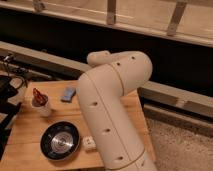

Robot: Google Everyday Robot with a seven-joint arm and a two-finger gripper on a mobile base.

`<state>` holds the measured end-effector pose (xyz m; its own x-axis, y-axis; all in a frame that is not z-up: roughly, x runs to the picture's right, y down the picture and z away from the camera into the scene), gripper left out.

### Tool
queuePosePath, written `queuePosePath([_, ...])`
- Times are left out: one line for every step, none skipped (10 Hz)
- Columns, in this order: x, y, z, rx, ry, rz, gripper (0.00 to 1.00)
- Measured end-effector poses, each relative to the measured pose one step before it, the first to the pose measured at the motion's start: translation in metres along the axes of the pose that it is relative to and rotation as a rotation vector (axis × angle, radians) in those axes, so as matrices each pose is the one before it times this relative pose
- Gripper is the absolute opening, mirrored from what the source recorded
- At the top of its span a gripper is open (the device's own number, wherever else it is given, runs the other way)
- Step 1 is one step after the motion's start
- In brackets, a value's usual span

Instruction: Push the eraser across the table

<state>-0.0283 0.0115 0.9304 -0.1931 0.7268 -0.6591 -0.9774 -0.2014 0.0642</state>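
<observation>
We see the light-blue eraser lying flat near the far edge of the table, just left of the big white arm that bends over the table's right half. Closer in stand a white cup with something red in it, a black bowl and a small white block beside the arm. The end effector does not show in our view, so we cannot tell where it sits or whether it is wide or narrow.
</observation>
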Motion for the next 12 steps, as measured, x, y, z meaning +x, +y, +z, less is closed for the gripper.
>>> queuePosePath([-0.00359,-0.00604,-0.01418,-0.01569,-0.02466,0.01758,0.00])
queuePosePath([-0.00218,-0.00142,-0.01202,-0.00835,-0.01552,0.00695,0.00])
queuePosePath([0.00083,0.00198,-0.00698,-0.00335,0.00418,0.00134,0.00])
queuePosePath([0.00110,0.00204,-0.00184,-0.00256,0.00676,-0.00018,0.00])
queuePosePath([0.00207,0.00010,0.00373,-0.00037,0.01337,-0.00143,0.00])
queuePosePath([0.00213,-0.00012,0.01030,-0.00044,0.01913,-0.00200,0.00])
queuePosePath([0.00241,0.00067,0.01151,0.00188,0.01794,-0.00307,0.00])
queuePosePath([0.00306,0.00255,0.01551,0.00045,0.02427,-0.00461,0.00])
queuePosePath([0.00327,0.00114,0.01317,-0.00054,0.02767,-0.00266,0.00])
queuePosePath([0.00244,0.00153,0.00555,-0.00143,0.01635,-0.00358,0.00])
queuePosePath([0.00183,0.00186,0.00383,-0.00216,0.01281,-0.00418,0.00])
queuePosePath([0.00334,0.00790,0.00510,-0.00375,0.01645,-0.01719,0.00])
